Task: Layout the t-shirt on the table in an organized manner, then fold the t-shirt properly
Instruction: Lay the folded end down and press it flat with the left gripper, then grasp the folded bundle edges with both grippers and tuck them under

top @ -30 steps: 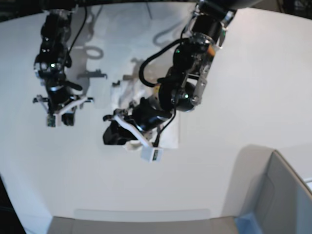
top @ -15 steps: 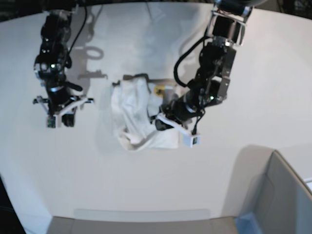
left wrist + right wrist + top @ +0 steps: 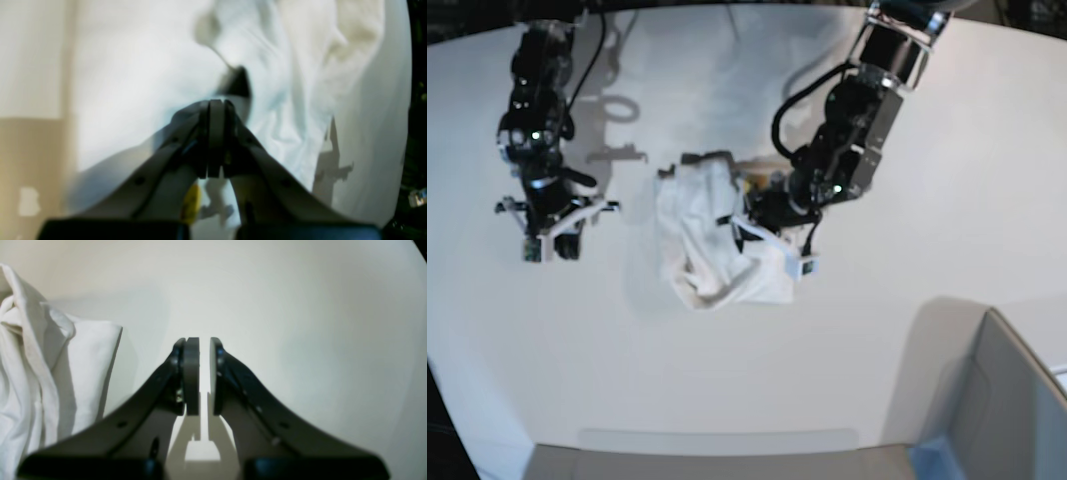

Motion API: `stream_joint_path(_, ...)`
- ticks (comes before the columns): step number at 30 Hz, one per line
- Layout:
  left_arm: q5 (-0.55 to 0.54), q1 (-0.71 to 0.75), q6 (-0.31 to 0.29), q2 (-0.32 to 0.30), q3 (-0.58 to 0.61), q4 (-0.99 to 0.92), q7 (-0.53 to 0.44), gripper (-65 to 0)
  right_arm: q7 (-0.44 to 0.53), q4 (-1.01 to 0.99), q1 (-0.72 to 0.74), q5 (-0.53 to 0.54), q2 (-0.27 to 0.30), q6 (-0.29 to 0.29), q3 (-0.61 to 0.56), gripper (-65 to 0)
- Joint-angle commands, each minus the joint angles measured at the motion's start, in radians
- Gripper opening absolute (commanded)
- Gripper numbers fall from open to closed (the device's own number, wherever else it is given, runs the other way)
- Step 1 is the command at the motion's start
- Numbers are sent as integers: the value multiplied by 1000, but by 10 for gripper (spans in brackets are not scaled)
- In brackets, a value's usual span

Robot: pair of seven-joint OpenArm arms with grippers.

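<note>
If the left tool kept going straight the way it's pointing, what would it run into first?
Probably the crumpled white cloth t-shirt: the shut left tool points right at its folds, with nothing between. The blur leaves the gap unclear.

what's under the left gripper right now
The bunched t-shirt lies below the left gripper, whose jaws are shut and empty. The table beneath the shirt is covered there.

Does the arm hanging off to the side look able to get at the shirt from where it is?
Probably yes: only bare table lies between the right gripper and the t-shirt, though the left gripper already crowds its other side.
</note>
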Motion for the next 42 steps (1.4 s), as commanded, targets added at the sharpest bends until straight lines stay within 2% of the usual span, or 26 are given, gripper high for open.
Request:
stream_joint_path(1, -1, -39, -5, 1, 13, 3, -15, -649, 26, 15, 15, 4, 7, 1, 2, -599)
stream_joint_path(5, -1, -91, -5, 6, 70, -91, -18, -649, 26, 20, 12, 4, 7, 1, 2, -599)
stream_joint_path(7, -1, -108, -5, 27, 85, -120, -27, -649, 26, 23, 8, 4, 7, 1, 3, -599)
stream_joint_path(16, -4, -150, -1, 81, 89, -105, -42, -648, 28, 31, -5, 4, 7, 1, 10, -599)
stream_joint_path(23, -3, -202, -7, 162, 98, -117, -44, -646, 26, 31, -7, 4, 7, 1, 6, -599)
stream_joint_path(26, -3, -243, -7, 173, 181, -186, -44, -646, 26, 31, -7, 4, 7, 1, 6, -599)
stream_joint_path(28, -3, -268, -7, 179, 276, -238, -44, -646, 28, 31, -7, 4, 7, 1, 10, -599)
stream_joint_path(31, -3, -276, -7, 210, 374, -278, -47, -646, 29, 31, -7, 4, 7, 1, 11, -599)
stream_joint_path(38, -4, -276, -7, 236, 405, -269, -100, -646, 32, 40, -4, 4, 7, 1, 13, -599)
stream_joint_path(42, -4, -277, -7, 227, 400, -163, -102, -646, 32, 75, -1, 4, 7, 1, 13, -599)
